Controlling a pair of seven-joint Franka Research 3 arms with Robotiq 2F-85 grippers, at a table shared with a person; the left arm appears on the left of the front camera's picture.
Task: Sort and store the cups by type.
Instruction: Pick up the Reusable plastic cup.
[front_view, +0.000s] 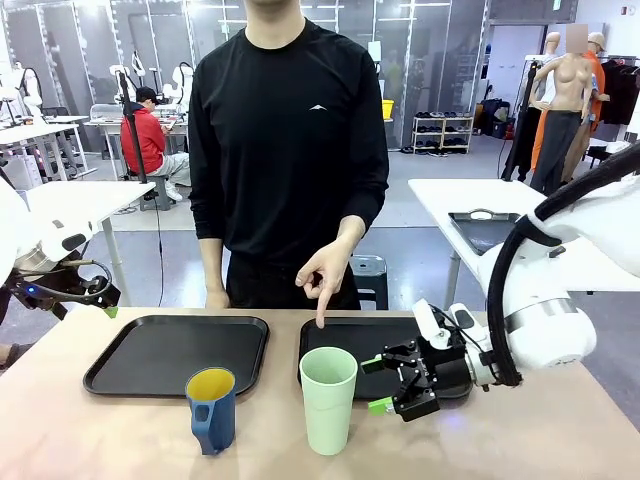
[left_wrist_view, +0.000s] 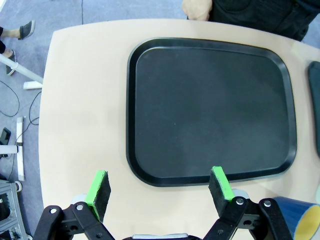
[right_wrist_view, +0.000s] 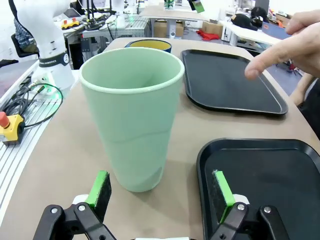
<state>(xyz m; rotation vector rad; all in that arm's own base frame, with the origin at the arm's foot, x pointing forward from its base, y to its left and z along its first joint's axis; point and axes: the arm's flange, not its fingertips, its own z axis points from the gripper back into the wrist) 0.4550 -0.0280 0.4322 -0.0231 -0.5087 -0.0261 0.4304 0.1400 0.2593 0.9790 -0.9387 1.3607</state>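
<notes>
Right gripper (front_view: 376, 385) jaws spread, empty, just beside mint tumbler (front_view: 328, 400). I centre it mid-wall, squeeze gently, keep upright.

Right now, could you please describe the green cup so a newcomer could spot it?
On the tan table, find the right-hand black tray; on the bare tabletop at its near left corner, beside the right end effector, stands the tumbler. It is tall, pale mint-green and handleless, unlike the shorter dark blue mug beside it, which has a handle and yellow inside.
</notes>
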